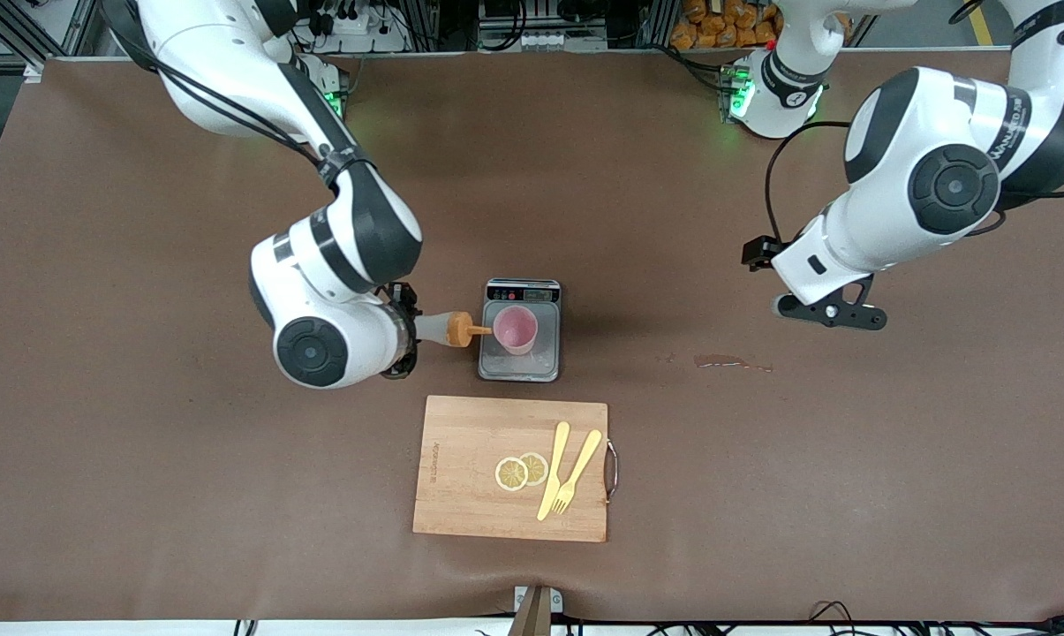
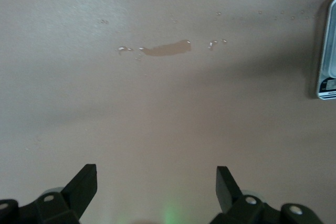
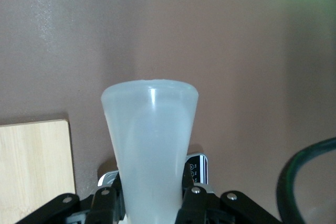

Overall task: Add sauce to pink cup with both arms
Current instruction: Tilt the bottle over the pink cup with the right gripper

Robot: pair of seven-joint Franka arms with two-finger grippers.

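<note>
The right gripper (image 1: 405,329) has its jaws clamped on the translucent whitish squeeze bottle (image 1: 439,329) — tipped sideways, its orange nozzle over the rim of the pale-pink plastic cup (image 1: 516,329) on the grey scale (image 1: 521,364). The left gripper (image 2: 156,182) moves, jaws wide apart, over the brown surface (image 1: 143,486).
</note>
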